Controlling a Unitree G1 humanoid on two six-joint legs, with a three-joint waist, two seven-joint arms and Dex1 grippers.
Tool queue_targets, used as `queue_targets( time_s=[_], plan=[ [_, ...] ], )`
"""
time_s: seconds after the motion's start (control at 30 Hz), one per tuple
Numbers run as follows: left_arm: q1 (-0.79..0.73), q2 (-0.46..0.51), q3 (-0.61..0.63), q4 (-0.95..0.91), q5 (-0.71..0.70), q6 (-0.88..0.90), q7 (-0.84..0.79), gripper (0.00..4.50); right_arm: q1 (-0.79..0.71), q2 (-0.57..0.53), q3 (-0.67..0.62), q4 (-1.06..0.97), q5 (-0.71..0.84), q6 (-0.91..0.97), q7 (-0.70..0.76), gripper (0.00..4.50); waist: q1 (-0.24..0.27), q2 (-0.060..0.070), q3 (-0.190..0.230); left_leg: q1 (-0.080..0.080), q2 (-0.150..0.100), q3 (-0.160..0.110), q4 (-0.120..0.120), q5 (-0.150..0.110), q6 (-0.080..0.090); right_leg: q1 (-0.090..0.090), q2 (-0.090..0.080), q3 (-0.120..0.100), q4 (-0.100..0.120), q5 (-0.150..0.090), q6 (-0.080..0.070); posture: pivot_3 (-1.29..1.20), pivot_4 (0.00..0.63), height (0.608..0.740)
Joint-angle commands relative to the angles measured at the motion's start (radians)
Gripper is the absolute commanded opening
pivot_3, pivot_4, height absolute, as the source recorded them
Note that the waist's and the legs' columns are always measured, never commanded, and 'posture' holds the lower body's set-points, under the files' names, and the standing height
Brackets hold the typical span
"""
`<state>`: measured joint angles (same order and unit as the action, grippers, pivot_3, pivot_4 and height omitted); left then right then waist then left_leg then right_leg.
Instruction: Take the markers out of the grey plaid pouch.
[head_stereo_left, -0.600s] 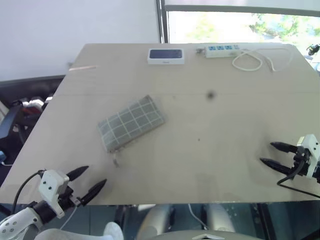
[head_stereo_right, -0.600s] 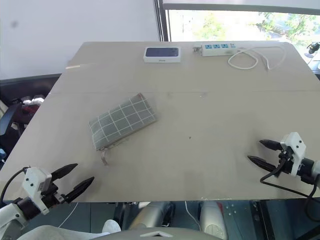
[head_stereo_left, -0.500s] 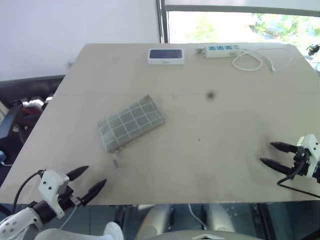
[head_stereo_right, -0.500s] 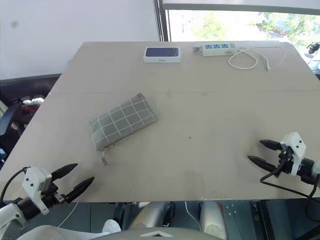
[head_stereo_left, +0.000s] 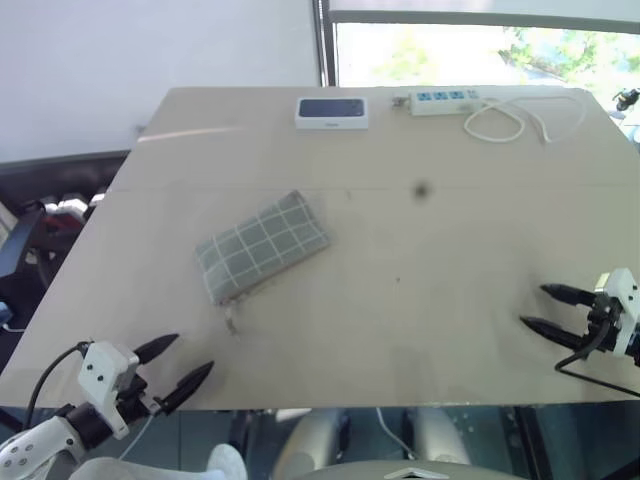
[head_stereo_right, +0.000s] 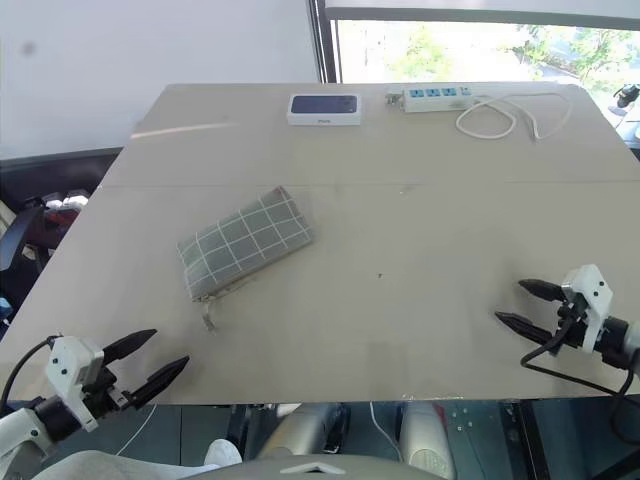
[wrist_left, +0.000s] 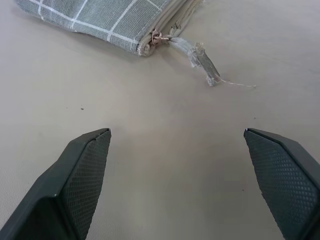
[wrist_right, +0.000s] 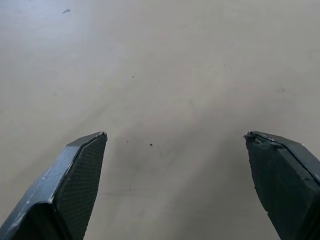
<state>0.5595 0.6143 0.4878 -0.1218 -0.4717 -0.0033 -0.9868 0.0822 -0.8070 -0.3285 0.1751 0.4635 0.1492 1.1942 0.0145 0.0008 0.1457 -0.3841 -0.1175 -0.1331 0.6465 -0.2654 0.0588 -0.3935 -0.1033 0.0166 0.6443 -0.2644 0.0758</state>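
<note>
Pouch (head_stereo_left: 262, 247) left of centre in head view, flat on table (head_stereo_left: 450, 300), tilted, zipper along lower edge, frayed pull tab (wrist_left: 200, 57) trailing off lower-left corner. Zipper looks shut; no markers visible (presumably inside). Likely light, soft, floppy: will slide and fold unless pinned. Best plan: pin fabric with one claw, pinch tab with other. Left claw (head_stereo_left: 182, 364) lower left, spread wide, empty. Right claw (head_stereo_left: 545, 310) lower right, spread wide, empty, well apart from pouch.

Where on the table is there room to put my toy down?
Biggest bare patch: the table middle, between the grey plaid pouch and the right gripper. Also bare between pouch and left gripper. The far edge is crowded: a white-framed device, power strip and cable.
</note>
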Motion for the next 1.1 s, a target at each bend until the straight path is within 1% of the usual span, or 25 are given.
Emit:
queue_targets(
  time_s=[0.03,0.33,0.47,0.6,0.77,0.87,0.93,1.1],
  plan=[
    [0.004,0.007,0.009,-0.016,-0.004,0.002,-0.002,4.41,-0.007,-0.004,-0.019,-0.018,0.019,-0.002,0.010,4.50,0.000,0.000,0.000,0.000,0.000,0.000,0.000,0.000,0.000,0.000,0.000,0.000,0.000,0.000,0.000,0.00,0.150,0.738],
    [-0.052,0.031,0.006,0.014,0.020,0.017,0.011,4.41,-0.028,0.003,-0.004,-0.030,0.025,0.002,0.012,4.50,0.000,0.000,0.000,0.000,0.000,0.000,0.000,0.000,0.000,0.000,0.000,0.000,0.001,0.000,0.000,0.00,0.150,0.738],
    [-0.083,0.056,0.008,0.028,0.100,0.019,0.084,4.41,-0.020,0.010,-0.004,-0.055,0.046,0.021,0.020,4.50,0.000,0.000,0.000,0.000,0.000,0.000,0.000,0.000,-0.001,0.000,0.000,0.000,0.001,0.000,0.000,0.00,0.150,0.738],
    [-0.138,0.098,0.016,0.114,0.170,-0.025,0.118,4.41,-0.008,0.013,-0.002,-0.093,0.053,0.043,0.021,4.50,0.000,0.001,-0.001,0.001,0.000,0.000,0.000,0.000,-0.001,0.000,0.000,0.000,0.002,0.000,0.000,0.00,0.150,0.738],
    [-0.257,0.163,-0.003,0.289,0.220,-0.158,0.097,4.41,-0.024,0.001,-0.007,-0.105,0.056,0.056,0.025,4.50,0.000,0.001,-0.001,0.001,0.000,0.000,0.000,0.000,-0.001,0.000,0.000,0.000,0.003,0.000,0.000,0.00,0.150,0.738],
    [-0.308,0.211,-0.068,0.384,0.331,-0.359,0.086,4.41,-0.047,-0.005,-0.006,-0.103,0.056,0.058,0.028,4.50,0.000,0.001,-0.001,0.002,0.000,0.000,0.001,0.000,-0.001,0.000,0.000,0.000,0.004,0.000,0.000,0.00,0.150,0.738],
    [-0.328,0.233,-0.103,0.443,0.382,-0.486,0.086,4.41,-0.053,-0.003,-0.007,-0.111,0.059,0.062,0.025,4.50,0.000,0.002,-0.002,0.002,0.000,0.000,0.001,0.002,-0.004,0.000,0.000,0.001,0.004,0.000,0.000,0.00,0.150,0.738],
    [-0.448,0.245,-0.194,0.576,0.544,-0.730,0.204,4.41,-0.063,0.018,0.004,-0.179,0.094,0.101,0.012,4.50,0.002,0.008,-0.005,0.001,0.000,0.001,0.000,0.002,-0.004,0.000,-0.001,0.001,0.003,0.000,0.000,0.00,0.150,0.738]
  ],
)
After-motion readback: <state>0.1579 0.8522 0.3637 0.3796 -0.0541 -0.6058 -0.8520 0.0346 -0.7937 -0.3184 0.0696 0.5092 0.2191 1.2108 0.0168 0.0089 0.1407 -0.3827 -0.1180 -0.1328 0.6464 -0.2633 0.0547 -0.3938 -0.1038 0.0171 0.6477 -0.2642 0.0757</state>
